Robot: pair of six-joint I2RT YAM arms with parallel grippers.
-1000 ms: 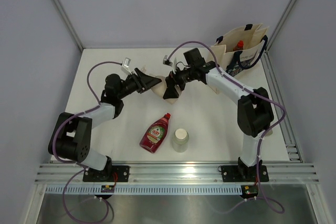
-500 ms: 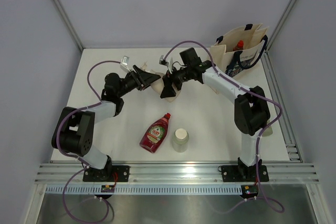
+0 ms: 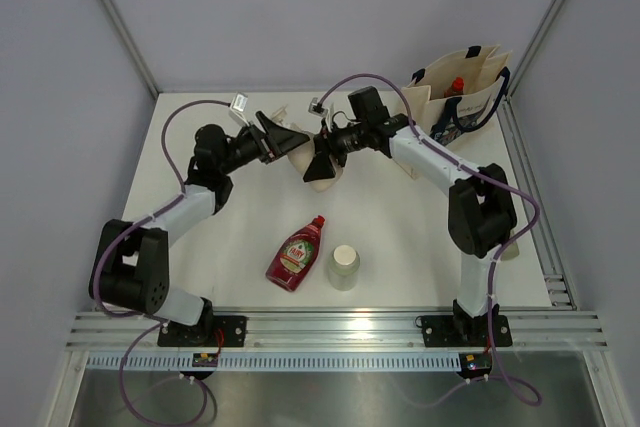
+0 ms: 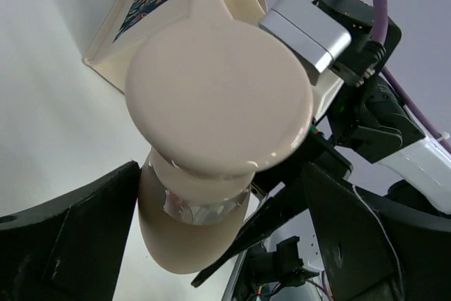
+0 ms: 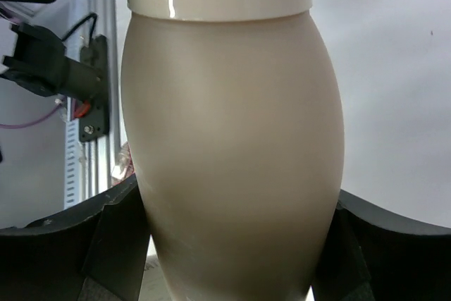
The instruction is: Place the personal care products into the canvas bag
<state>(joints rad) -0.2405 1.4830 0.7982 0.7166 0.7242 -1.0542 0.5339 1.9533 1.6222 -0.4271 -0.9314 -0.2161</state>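
Both arms have shifted a bit since a second ago. Your left one has risen a little and opened, and the bottle stayed with the right one.

So the beige pump bottle (image 5: 232, 139) is up off the table (image 3: 400, 247) near the middle rear, hanging between your two grippers. The right gripper (image 3: 326, 155) is clamped on its belly, with fingers snug on both sides in the wrist view. The left gripper (image 3: 287, 137) sits around the pump head with its jaws spread, and there's a visible gap on one side, so it doesn't look like it's pinching anything.

Reads to me like a handover, left to right, nearly done. Next I'd back the left arm straight off the pump top so it doesn't snag. Then swing the right arm over to the canvas bag (image 3: 482, 75) at the far right corner and let go above the opening. One red-capped bottle is already poking out in there.

A red dish soap bottle (image 3: 297, 253) and a white-capped bottle (image 3: 343, 267) are waiting near the front.
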